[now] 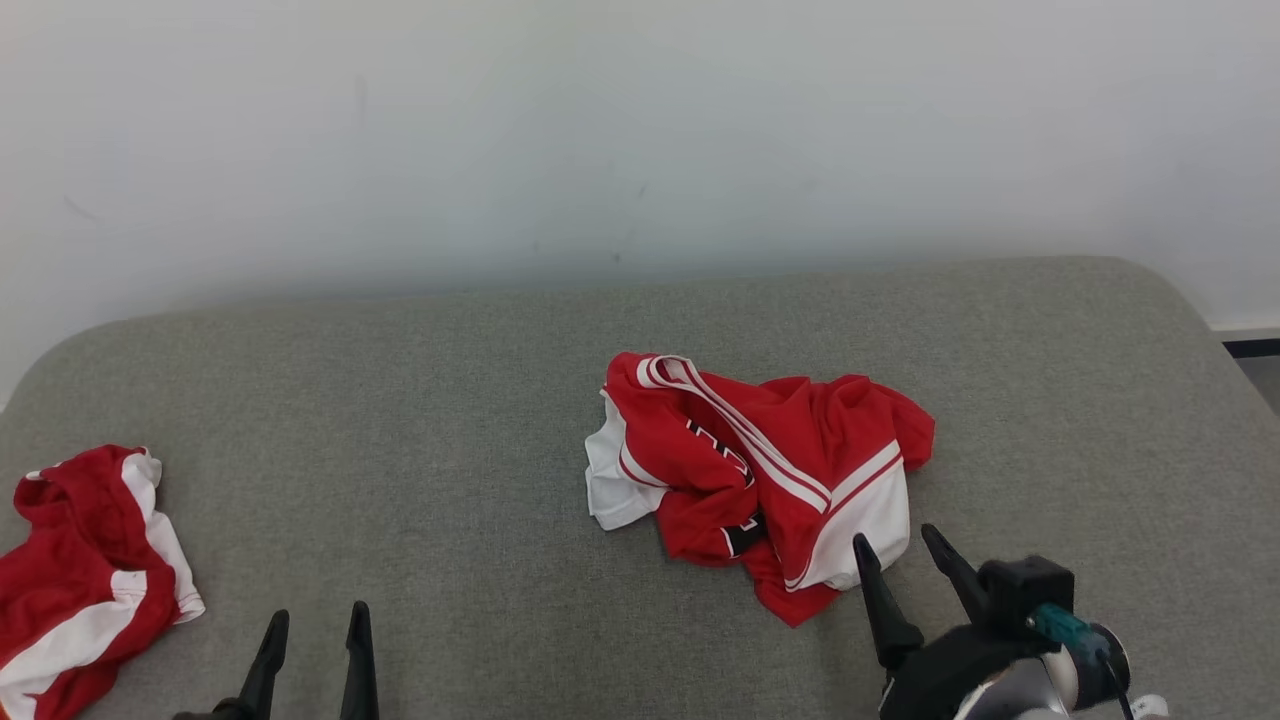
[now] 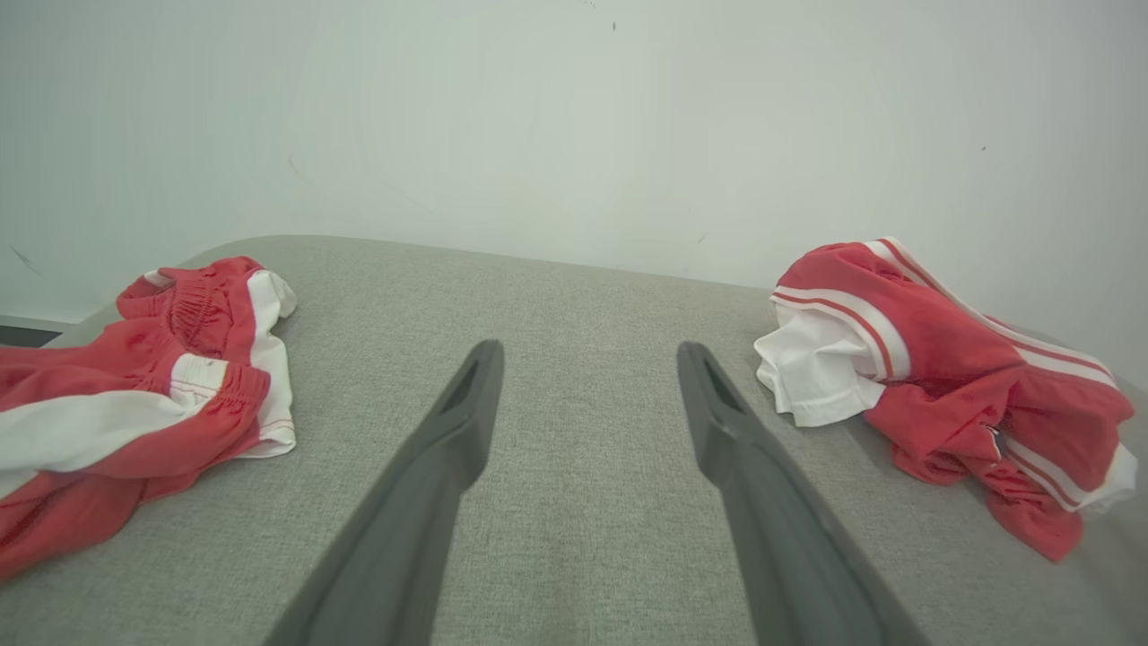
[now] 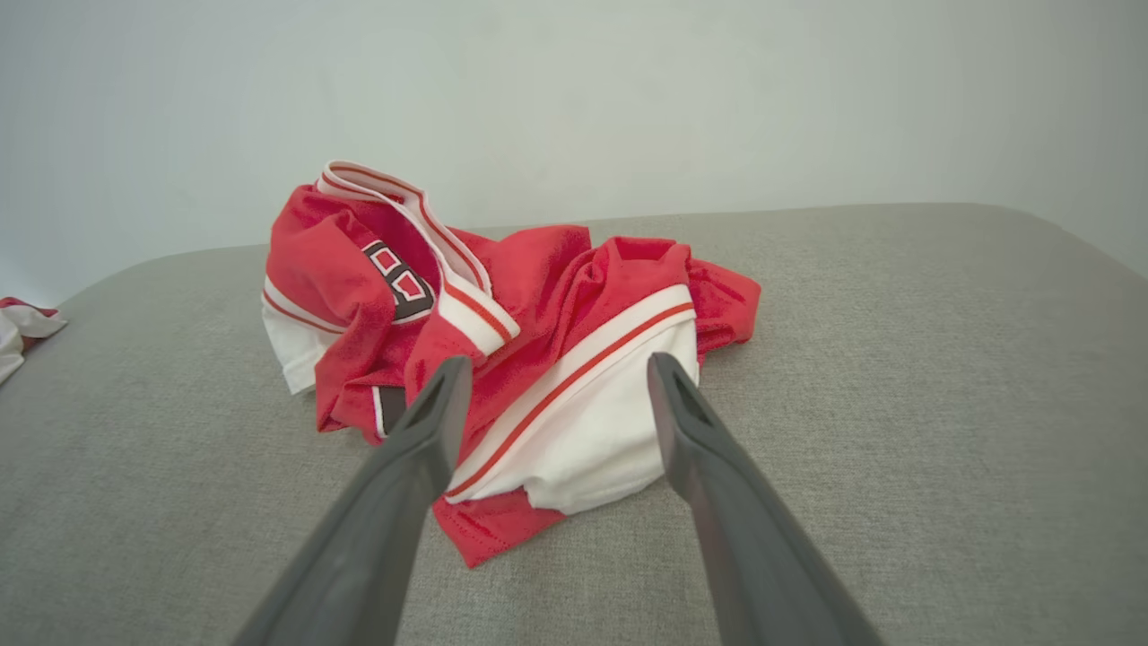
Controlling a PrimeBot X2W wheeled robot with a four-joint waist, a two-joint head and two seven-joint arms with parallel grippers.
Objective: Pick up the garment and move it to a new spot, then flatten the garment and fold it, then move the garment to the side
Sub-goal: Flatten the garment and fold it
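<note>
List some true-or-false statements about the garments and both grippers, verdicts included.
The red-and-white sports jersey rests on the grey woven-fabric surface. True.
The jersey is folded flat. False: it lies crumpled in a heap.
The right gripper is shut on the jersey. False: it is open, gripping nothing.
A second red-and-white garment lies at the robot's left. True.
The left gripper touches that second garment. False: it is open and apart from it.

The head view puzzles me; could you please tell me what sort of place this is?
Probably a plain indoor test room for folding clothes: a grey fabric-covered surface against a bare white wall, with a crumpled red-and-white jersey and a second red-and-white garment on it.
</note>
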